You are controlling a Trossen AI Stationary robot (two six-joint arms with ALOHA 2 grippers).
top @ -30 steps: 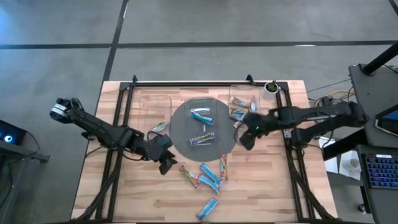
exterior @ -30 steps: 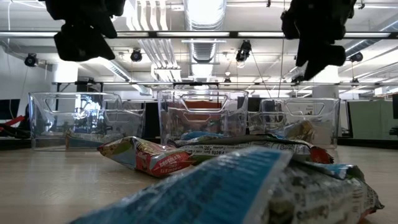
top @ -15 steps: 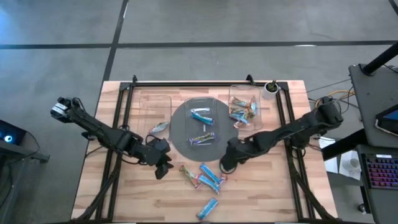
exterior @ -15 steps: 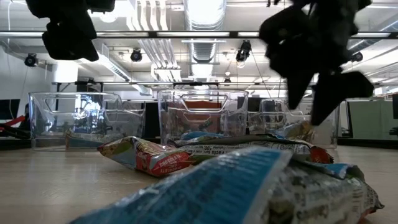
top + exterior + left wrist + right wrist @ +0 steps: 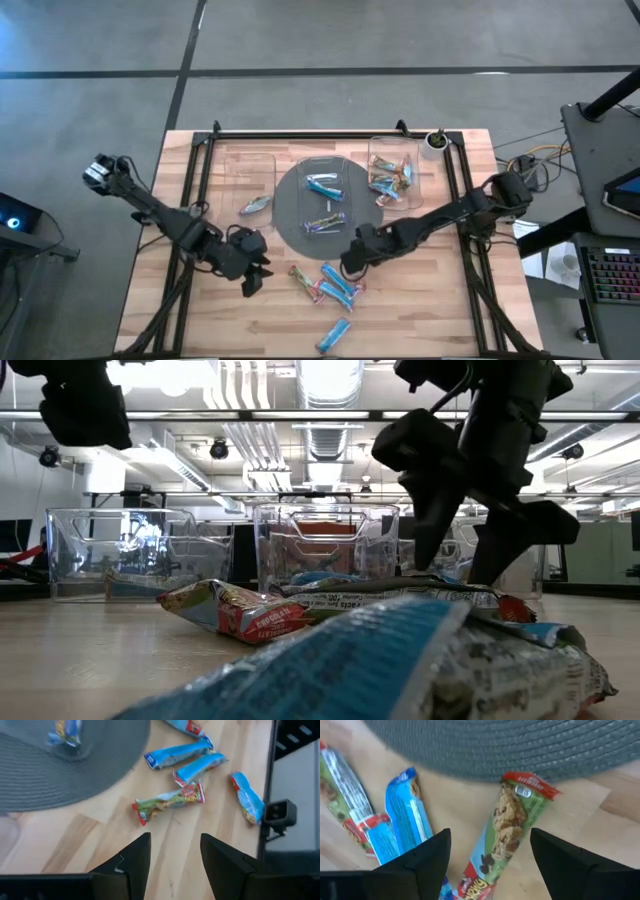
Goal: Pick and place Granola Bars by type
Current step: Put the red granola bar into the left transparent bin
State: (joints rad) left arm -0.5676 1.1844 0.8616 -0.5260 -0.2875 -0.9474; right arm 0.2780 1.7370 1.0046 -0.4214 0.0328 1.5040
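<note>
Several loose Granola Bars lie flat on the wood near the table's front: a green-and-red one (image 5: 512, 827), a light-blue one (image 5: 412, 820), another light-blue one (image 5: 335, 335) nearer the edge. My right gripper (image 5: 350, 266) hangs low over this group, open, its fingers on either side of the green-and-red bar without touching it. My left gripper (image 5: 252, 283) stands open above bare wood left of the group, with the bars (image 5: 167, 802) ahead of it. More bars lie in the clear tray on the round grey plate (image 5: 290, 215) and in the right clear tray (image 5: 393, 172).
A clear tray (image 5: 250, 168) stands at the far left, with one bar (image 5: 256, 204) inside it at its near end. A third tray (image 5: 325, 170) sits on the plate's far part. Black rails (image 5: 192, 200) run along both table sides. Bare wood lies near left and near right.
My right gripper has come from beside the right tray toward the table's near edge and left, sinking low over the loose bars, and its wrist has rolled. My left gripper has drifted a little toward the near left. The bars have not moved.
</note>
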